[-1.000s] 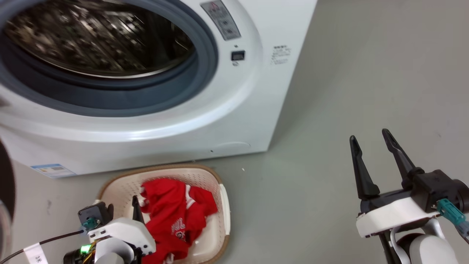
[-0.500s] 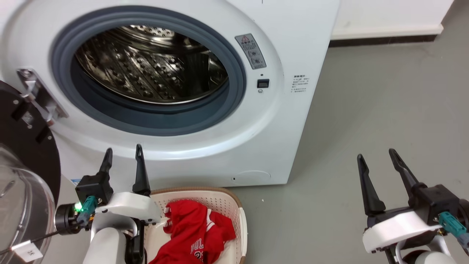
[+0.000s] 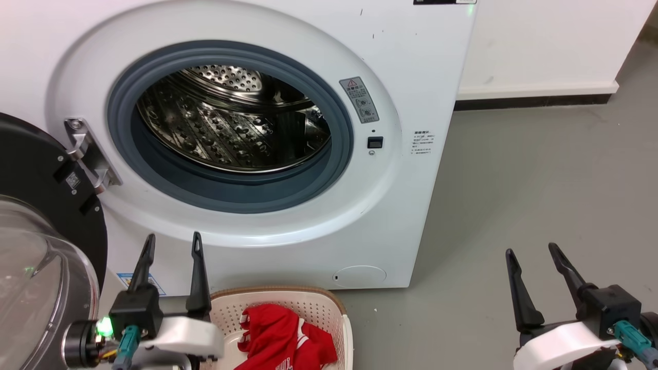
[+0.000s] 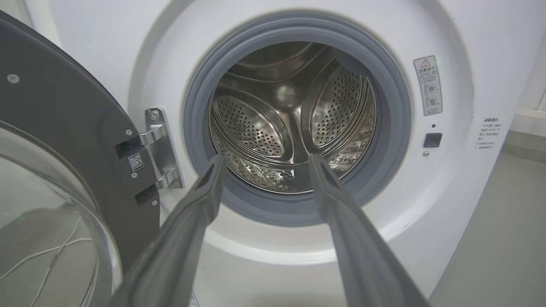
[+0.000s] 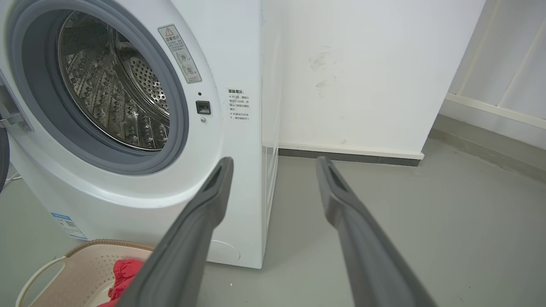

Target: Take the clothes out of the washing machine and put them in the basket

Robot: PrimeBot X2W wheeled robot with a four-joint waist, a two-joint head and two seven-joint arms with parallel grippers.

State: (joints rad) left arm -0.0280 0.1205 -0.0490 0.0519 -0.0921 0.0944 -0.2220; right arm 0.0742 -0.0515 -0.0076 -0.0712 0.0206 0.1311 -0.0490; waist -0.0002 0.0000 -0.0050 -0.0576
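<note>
Left tool (image 3: 172,238) and right tool (image 3: 531,249) both stand with their fingers spread apart, gripping nothing. In the head view the left tool hangs at the lower left, fingers pointing up, just beside the basket (image 3: 313,308) and in front of the washing machine (image 3: 421,77). Its wrist view looks between the fingers into the steel drum (image 4: 290,119). The right tool hovers over the grey floor (image 3: 540,180), well apart from the machine and off to its right. The clothes (image 3: 282,339), a red garment with white trim, lie crumpled inside the basket, which sits on the floor close against the washer's front. The round door (image 3: 36,169) stands swung open at the left, and a grey seal (image 3: 231,198) rings the drum.
</note>
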